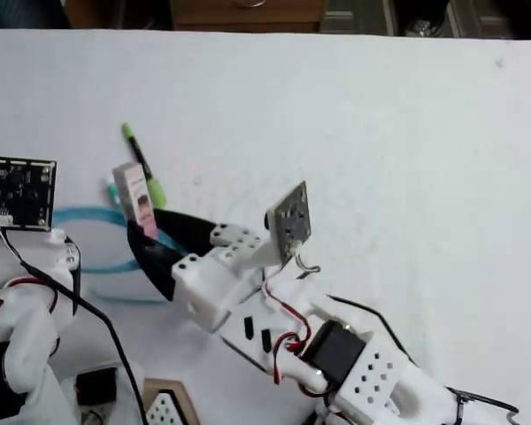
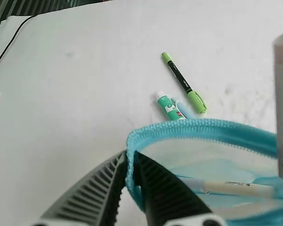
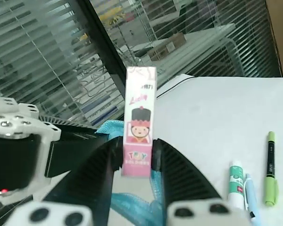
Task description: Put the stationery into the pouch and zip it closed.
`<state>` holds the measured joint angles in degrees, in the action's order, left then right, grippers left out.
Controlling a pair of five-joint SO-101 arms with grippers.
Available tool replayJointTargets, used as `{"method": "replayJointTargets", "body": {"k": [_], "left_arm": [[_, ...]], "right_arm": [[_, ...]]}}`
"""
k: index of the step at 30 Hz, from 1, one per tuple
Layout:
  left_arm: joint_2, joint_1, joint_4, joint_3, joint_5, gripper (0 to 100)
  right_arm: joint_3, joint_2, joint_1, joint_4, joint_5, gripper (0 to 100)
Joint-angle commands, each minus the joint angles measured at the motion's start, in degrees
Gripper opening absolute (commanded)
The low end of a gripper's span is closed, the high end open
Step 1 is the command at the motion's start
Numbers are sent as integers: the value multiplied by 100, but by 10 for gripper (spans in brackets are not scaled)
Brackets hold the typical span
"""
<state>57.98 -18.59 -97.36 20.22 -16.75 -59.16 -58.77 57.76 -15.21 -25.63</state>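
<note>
- The right gripper (image 3: 137, 157) is clamped on a tall pink box (image 3: 140, 117), holding it at the edge of the blue pouch (image 2: 203, 129).
- The left gripper (image 2: 131, 161) pinches the pouch's zipper rim. The mouth gapes open and a pale pen (image 2: 231, 188) lies inside.
- A green pen (image 1: 142, 165), a small tube (image 2: 169, 105) and a blue pen (image 3: 248, 190) lie on the bench (image 1: 380, 133) near the pouch.

There was one blue pouch (image 2: 203, 128), one pink box (image 3: 140, 127), one green marker (image 2: 184, 83), one small green-and-white tube (image 3: 236, 183), one pale blue pen (image 3: 248, 193) and one cream pen (image 2: 236, 188).
</note>
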Motion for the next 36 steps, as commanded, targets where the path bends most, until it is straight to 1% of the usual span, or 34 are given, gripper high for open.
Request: {"method": "replayJointTargets", "body": {"k": [1,3,7,10,15,20,22,26,30,33,36], "left_arm": [[-66,22,-334,466,44,22],[-75,22,-334,466,44,22],[-84,22,-334,466,44,22],[-84,22,-334,466,44,22],[-75,4,-334,466,44,22],[-84,22,-334,466,44,22],[-84,22,-334,466,44,22],[-84,22,-334,466,44,22],[-84,22,-334,466,44,22],[-75,13,-334,466,44,22],[-66,4,-334,466,44,22]], "right_arm": [[-193,57,40,31,79,16],[-185,22,136,31,167,16],[-220,57,549,-22,879,16],[-378,66,760,-31,1266,16],[-527,66,778,-514,1758,26],[-527,66,769,-716,1916,170],[-527,66,769,-716,2040,203],[-519,57,769,-716,2224,209],[-457,13,760,-716,2233,209],[62,13,558,-963,2198,209],[1002,66,119,-1446,2180,209]]}}
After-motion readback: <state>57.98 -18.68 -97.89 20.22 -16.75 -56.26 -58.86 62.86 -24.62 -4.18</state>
